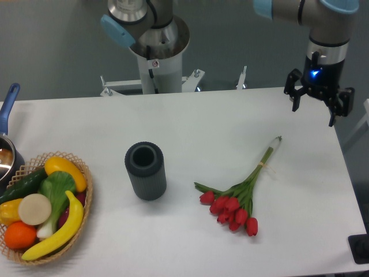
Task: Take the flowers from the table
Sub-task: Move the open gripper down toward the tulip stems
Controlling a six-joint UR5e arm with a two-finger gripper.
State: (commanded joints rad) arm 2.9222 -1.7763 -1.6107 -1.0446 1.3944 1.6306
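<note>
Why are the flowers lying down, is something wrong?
Nothing looks broken or spilled. The flowers just lie flat on the table beside the empty dark cylinder instead of standing in it. The hand is open, far from them.

The scene is being viewed by a single fixed camera, set high at the table's near edge and facing down and across the table [190, 124] toward the arm's base. Nearly the whole tabletop is being taken in from middling range. The gripper [319, 104] is being caught at upper right (jaws spread), with the flowers [239, 199] lying nearer the camera, below and left of it.
</note>
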